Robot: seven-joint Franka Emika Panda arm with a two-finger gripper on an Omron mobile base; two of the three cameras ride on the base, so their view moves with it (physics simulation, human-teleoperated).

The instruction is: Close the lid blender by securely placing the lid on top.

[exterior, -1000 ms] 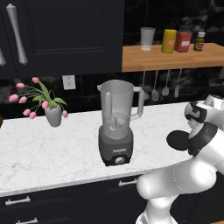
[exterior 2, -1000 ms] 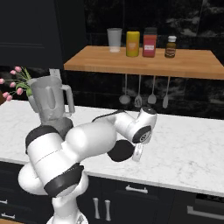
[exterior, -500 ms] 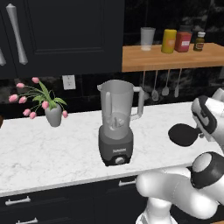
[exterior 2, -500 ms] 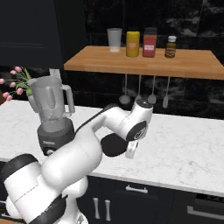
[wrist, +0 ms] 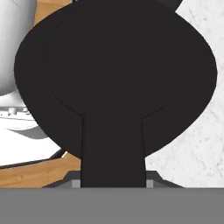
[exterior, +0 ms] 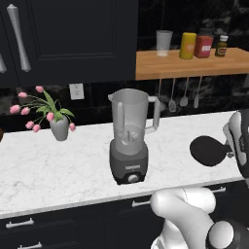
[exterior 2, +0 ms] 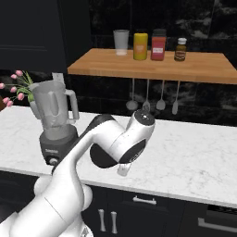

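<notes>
One lid (exterior: 208,151) — flat black disc, tab end toward the tool (exterior: 230,152) — carried in the air above the white marble surface (exterior: 58,170), well to the right of the blender (exterior: 130,137) in the left base view. Held by the tab; disc face roughly upright there. Seen from the hand view as a wide black disc (wrist: 114,74) with the tab running down between the fingertips, tool (wrist: 113,185) clenched on that tab. In the right base view, lid (exterior 2: 102,157) partly hidden behind the wrist, hanging to the right of the blender (exterior 2: 55,121) and clear of it.

Blender upright on the surface, jar mouth uncovered, handle on the right side in both base views, round knob on the front of the dark base. Pink flowers in a small grey vase (exterior: 59,127) to the left of the blender. Wooden shelf (exterior 2: 185,67) on the wall above, carrying a clear tumbler (exterior 2: 121,41) and three jars; four utensils (exterior 2: 152,96) hanging beneath it.
</notes>
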